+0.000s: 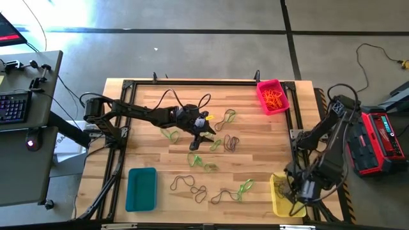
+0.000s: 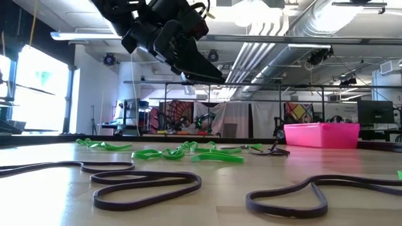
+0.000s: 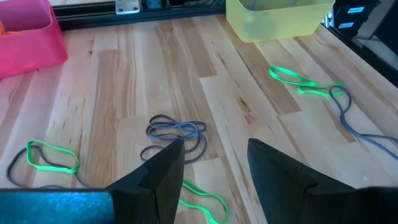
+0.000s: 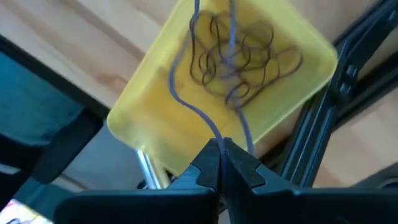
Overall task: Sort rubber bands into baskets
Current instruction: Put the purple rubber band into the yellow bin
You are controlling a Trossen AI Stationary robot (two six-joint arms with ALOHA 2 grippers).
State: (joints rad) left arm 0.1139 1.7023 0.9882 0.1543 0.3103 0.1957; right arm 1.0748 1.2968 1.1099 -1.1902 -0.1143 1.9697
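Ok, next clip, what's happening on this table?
A two-arm robot is sorting rubber bands by colour. The right gripper hangs over the yellow basket with its jaws shut on a dark band that dangles above the dark bands already in it. The left gripper, jaws open, is over mid-table among loose green bands and dark ones. The pink basket holds orange bands; the teal basket looks empty.

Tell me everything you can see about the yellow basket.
The yellow basket is a small rectangular tray of translucent-looking plastic with low walls and rounded corners. It sits flat at the table's near right corner, by the dark frame rail. A tangle of dark rubber bands lies inside. The right gripper hangs above it, shut on a dark band dangling toward the tray.
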